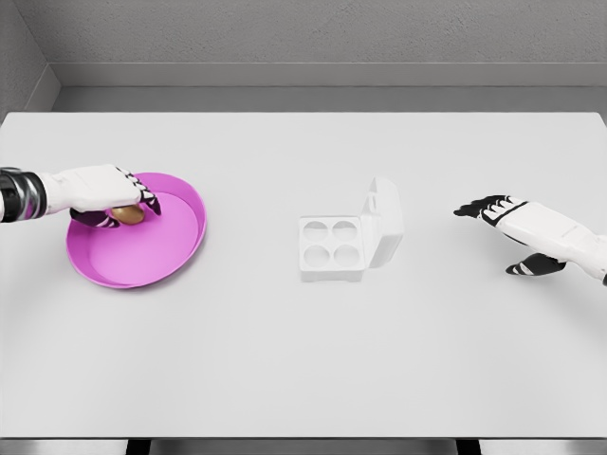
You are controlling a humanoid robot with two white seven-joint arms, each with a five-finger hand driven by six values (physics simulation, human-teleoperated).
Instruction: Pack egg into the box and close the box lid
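While the left hand (pixel 112 197) reaches in from the left edge of the white worktop (pixel 303 360), its white-and-black fingers are curled down around a small brown egg (pixel 127 214), which shows between them just above the floor of a round, shallow magenta plastic bowl (pixel 152 254); whether the egg touches the bowl or hangs clear of it cannot be told. The bowl sits near the left edge of the worktop, about midway between the far and near edges, and the hand covers its far-left rim. Near the middle of the worktop, well apart from the bowl, stands a small white square egg box (pixel 332 248) with four round hollows, all of them showing bare. Its hinged white lid (pixel 384 222) is raised, standing roughly upright along the right side of the box and leaning a little away from the hollows. The right hand (pixel 517 230) lies over the worktop near the right edge, well apart from the box, with its arm coming in from the right; its black-tipped fingers stretch out toward the box, the thumb, on the hand's near side, points left too, and it grips nothing
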